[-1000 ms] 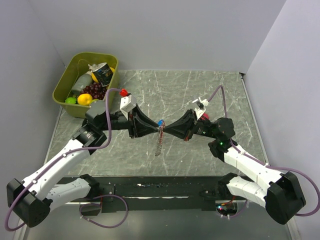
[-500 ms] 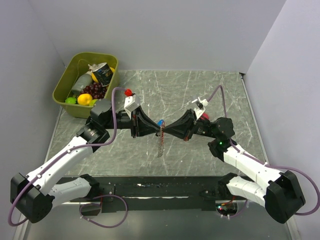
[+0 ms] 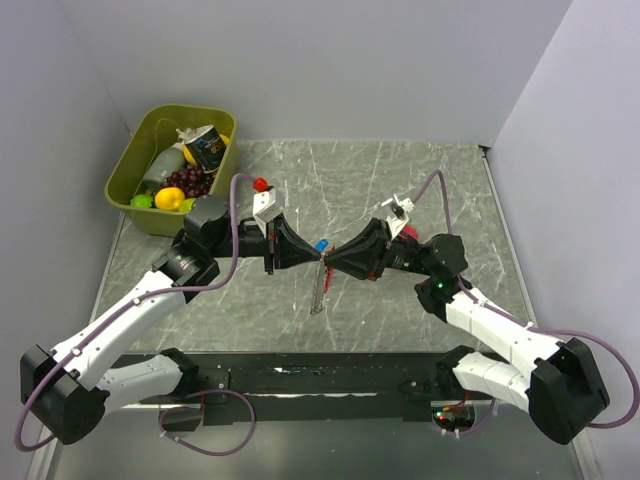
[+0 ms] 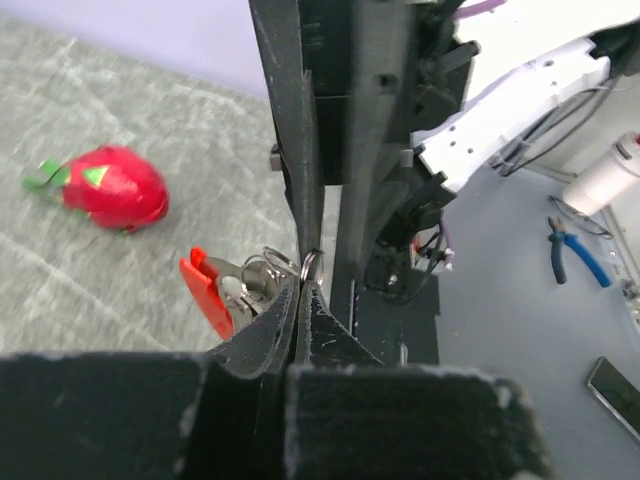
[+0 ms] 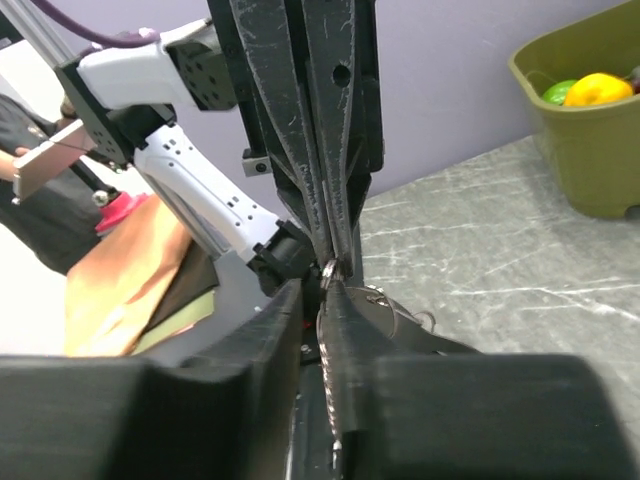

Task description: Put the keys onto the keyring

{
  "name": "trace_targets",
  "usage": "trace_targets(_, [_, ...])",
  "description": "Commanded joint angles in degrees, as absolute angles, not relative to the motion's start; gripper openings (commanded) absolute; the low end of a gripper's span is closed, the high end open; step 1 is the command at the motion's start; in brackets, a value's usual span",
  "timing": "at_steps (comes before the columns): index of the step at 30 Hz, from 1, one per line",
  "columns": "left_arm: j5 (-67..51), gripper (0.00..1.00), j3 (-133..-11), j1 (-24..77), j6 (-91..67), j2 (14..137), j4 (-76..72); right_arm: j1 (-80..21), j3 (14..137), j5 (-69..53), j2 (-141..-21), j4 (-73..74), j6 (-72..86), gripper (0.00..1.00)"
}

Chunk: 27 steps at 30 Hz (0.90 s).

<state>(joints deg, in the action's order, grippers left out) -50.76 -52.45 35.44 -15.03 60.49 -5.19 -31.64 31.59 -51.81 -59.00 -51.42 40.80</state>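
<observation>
My left gripper (image 3: 318, 258) and right gripper (image 3: 329, 263) meet tip to tip above the table's middle. In the left wrist view the left gripper (image 4: 300, 285) is shut on a silvery ring (image 4: 312, 264). The keyring's red clip (image 4: 205, 290) and more rings (image 4: 262, 270) hang just left of its tips. In the right wrist view the right gripper (image 5: 318, 290) pinches the same bunch, with a ring (image 5: 330, 270) at its tips and the chain (image 5: 328, 396) running down between its fingers. From above the chain (image 3: 318, 290) hangs below the tips. The blue key head (image 3: 321, 244) sits just above them.
An olive bin (image 3: 125, 165) of toy food stands at the back left. A round red toy fruit with a green top (image 4: 115, 188) lies on the marble table (image 3: 400, 180), beside the right wrist (image 3: 408, 232). Grey walls close in three sides.
The left arm has edged right and its elbow has come forward. Both grippers stay joined at the same spot, and the hanging chain has swung slightly.
</observation>
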Motion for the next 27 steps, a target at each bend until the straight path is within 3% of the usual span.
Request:
trace_targets(1, [-45.18,0.01,-58.96,35.95,-9.41,60.82,6.46,-31.99,33.13,-50.54,-56.44,-50.81,36.75,0.42])
trace_targets(7, [-38.33,0.01,-68.19,36.30,3.04,64.86,25.19,-31.82,34.63,-45.10,-50.29,-34.91,25.94,0.75])
trace_targets(11, [-35.25,0.01,-73.81,37.26,8.16,68.81,35.14,-31.82,37.00,-41.93,-49.31,-27.00,18.48,0.81])
trace_targets(17, [-33.05,0.01,-77.86,40.78,11.51,71.72,41.65,-31.64,40.60,-45.78,-53.69,-21.10,12.58,0.79])
trace_targets(22, [-35.07,0.01,-80.94,41.57,13.36,73.30,46.39,-31.73,44.73,-53.68,-59.49,-16.01,8.62,0.59])
trace_targets(27, [-35.51,0.01,-82.70,42.45,13.89,74.35,48.16,-31.73,47.37,-56.33,-62.40,-11.34,5.71,0.58])
